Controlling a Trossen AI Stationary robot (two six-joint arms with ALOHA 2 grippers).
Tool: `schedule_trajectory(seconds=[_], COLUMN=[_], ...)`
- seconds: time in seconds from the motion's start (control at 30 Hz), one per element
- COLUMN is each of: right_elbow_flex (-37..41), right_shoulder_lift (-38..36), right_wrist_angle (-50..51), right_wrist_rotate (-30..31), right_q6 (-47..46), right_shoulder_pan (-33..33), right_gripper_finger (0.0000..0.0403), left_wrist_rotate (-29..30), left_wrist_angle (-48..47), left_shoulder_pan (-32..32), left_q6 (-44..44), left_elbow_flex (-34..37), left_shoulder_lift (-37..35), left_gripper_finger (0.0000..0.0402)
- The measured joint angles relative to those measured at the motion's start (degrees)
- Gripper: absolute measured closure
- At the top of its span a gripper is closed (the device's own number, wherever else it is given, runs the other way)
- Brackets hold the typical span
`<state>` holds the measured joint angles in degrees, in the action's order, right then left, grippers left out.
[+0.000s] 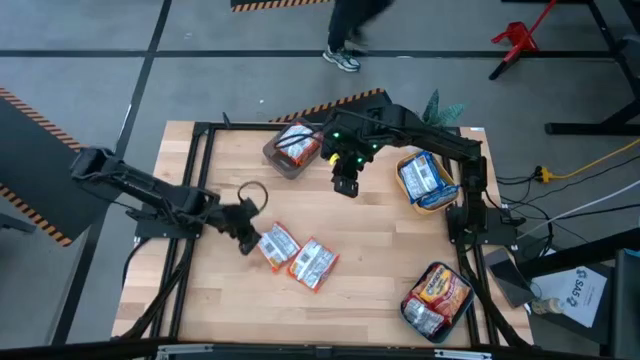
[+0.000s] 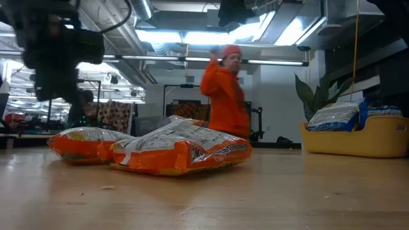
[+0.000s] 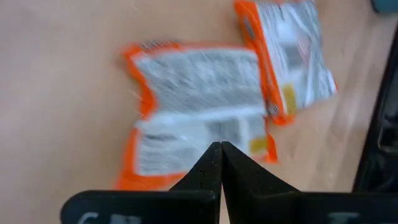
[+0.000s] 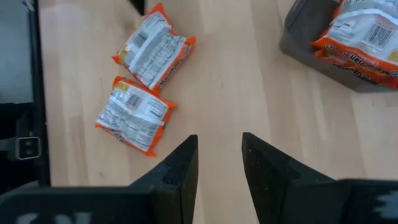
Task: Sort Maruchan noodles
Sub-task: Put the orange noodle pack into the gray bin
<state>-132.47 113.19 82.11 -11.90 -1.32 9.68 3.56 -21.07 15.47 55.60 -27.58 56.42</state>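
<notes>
Two orange-edged Maruchan noodle packets lie flat on the wooden table, one (image 1: 277, 245) next to the other (image 1: 313, 263); they also show in the low view (image 2: 182, 150) and the right wrist view (image 4: 134, 115). My left gripper (image 1: 245, 235) is shut and sits just left of the nearer packet (image 3: 199, 106), raised above the table in the low view (image 2: 54, 76). My right gripper (image 1: 346, 183) is open over bare wood (image 4: 219, 146), between the grey container (image 1: 293, 148) and the packets, holding nothing.
The grey container (image 4: 298, 37) holds orange packets. A yellow container (image 1: 425, 180) at the table's right holds blue-white packets, and a third container (image 1: 438, 297) near the right front corner holds red-orange ones. A person in orange (image 2: 223, 96) stands beyond the far edge.
</notes>
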Motion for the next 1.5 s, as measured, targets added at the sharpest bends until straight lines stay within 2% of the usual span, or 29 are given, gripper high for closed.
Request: schedule_trajectory(seconds=[0.1,0.2,0.33,0.53,0.63,0.8,0.97,1.13,1.23,1.37,1.5], right_elbow_flex=[1.0,5.6,13.6,23.1,26.0,33.1,44.7,54.4,57.1,60.3,61.9], right_shoulder_lift=[0.1,0.5,0.4,0.5,0.5,0.1,0.0,0.0,0.0,0.0,0.0], right_wrist_angle=[-1.7,-6.2,-12.9,-22.6,-27.0,-41.0,-57.3,-70.5,-73.3,-74.2,-75.6], right_wrist_rotate=[0.8,0.3,0.0,-3.1,-2.9,-2.9,-8.7,-16.1,-15.0,-10.1,-11.7], right_q6=[0.0,-1.1,-3.6,-7.3,-7.9,-11.1,-22.9,-29.8,-29.9,-29.8,-30.2], right_shoulder_pan=[-1.4,-1.9,-1.3,-0.6,-0.7,0.7,5.2,6.9,6.1,4.8,4.1], right_gripper_finger=[0.029,0.029,0.029,0.029,0.029,0.029,0.029,0.029,0.029,0.0286,0.0245], left_wrist_rotate=[0.4,1.0,4.6,11.5,12.4,13.2,10.3,5.7,4.0,7.0,8.6], left_wrist_angle=[1.7,4.4,10.0,16.6,20.5,27.7,29.0,28.9,29.1,28.2,22.5], left_shoulder_pan=[6.1,10.9,13.5,10.6,7.5,1.2,-4.7,-8.9,-9.7,-9.4,-9.3], left_q6=[4.3,8.7,12.8,13.2,9.6,2.4,-2.0,-2.2,-2.1,-2.2,-2.3], left_elbow_flex=[0.0,0.0,0.0,0.0,0.0,-0.2,0.0,0.1,0.0,0.0,0.0], left_shoulder_lift=[4.6,10.0,16.6,22.8,26.8,31.4,30.0,22.7,17.5,12.7,13.4], left_gripper_finger=[0.0401,0.0401,0.0401,0.0401,0.0402,0.0402,0.0401,0.0401,0.0401,0.0401,0.0401])
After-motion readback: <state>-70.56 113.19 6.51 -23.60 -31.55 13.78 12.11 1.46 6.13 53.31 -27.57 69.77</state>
